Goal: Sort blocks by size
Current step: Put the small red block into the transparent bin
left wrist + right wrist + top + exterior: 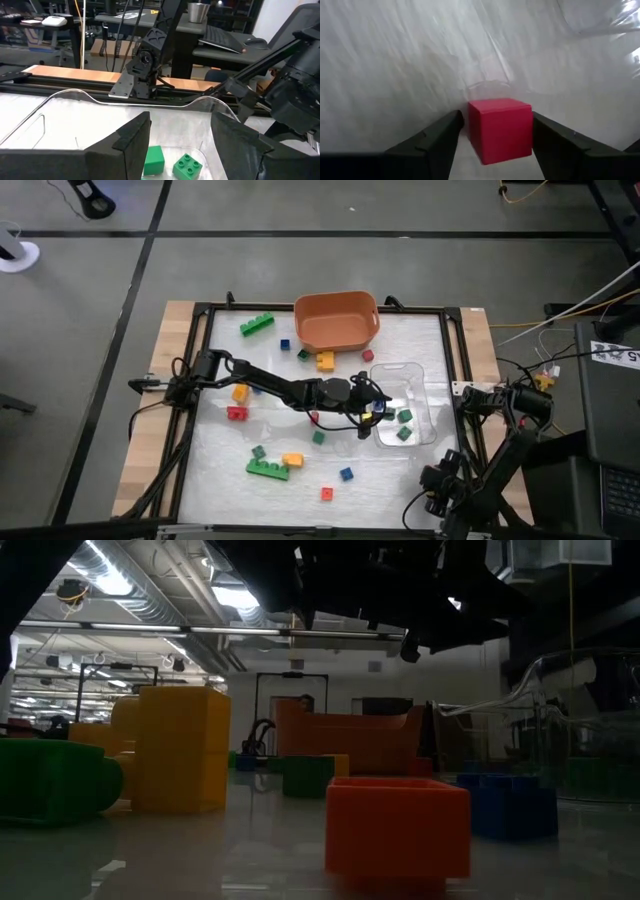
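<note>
Blocks lie scattered on the white table: a long green brick (257,323), a yellow block (325,361), a red cube (327,493) and several more. My left gripper (372,412) hangs open over the left rim of the clear tray (418,372). In its wrist view (180,125) a green cube (154,160) and a studded green block (187,167) lie on the tray's floor below the fingers. My right gripper (432,498) is near the table's front right corner, open around a red cube (499,130). My right gripper has the red cube between its two fingers. The fingers slant down toward the table. The cube sits with one face up.
An orange bin (337,320) stands at the far middle. A black frame (200,380) runs round the table. A long green brick (268,469), a yellow block (292,460) and a blue cube (346,474) lie near the front.
</note>
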`<state>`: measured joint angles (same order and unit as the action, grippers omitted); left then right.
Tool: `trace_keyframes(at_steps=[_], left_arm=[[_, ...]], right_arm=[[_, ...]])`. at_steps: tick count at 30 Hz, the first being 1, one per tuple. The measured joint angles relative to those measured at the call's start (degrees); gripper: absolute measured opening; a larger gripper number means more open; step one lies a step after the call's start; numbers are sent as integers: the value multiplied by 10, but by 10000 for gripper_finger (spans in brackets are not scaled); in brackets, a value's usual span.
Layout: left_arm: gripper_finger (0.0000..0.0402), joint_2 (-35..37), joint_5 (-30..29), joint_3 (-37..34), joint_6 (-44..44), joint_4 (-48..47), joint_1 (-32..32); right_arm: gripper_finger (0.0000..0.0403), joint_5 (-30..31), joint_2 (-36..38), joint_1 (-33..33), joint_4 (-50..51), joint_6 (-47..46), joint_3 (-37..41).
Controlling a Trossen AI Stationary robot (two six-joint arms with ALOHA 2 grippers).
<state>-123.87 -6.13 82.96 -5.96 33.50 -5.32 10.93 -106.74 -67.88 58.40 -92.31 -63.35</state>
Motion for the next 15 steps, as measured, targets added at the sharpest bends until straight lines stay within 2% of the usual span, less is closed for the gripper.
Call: trace_keyframes(at_steps=[7, 11, 15], left_arm=[[196, 0, 0, 0, 0, 0, 0], [196, 6, 0, 0, 1, -8, 0], [196, 35, 0, 0, 20, -45, 0]], right_arm=[[133, -9, 9, 0, -34, -30, -2], [132, 2, 9, 0, -50, -32, -3], [132, 60, 5, 1, -55, -30, -26]])
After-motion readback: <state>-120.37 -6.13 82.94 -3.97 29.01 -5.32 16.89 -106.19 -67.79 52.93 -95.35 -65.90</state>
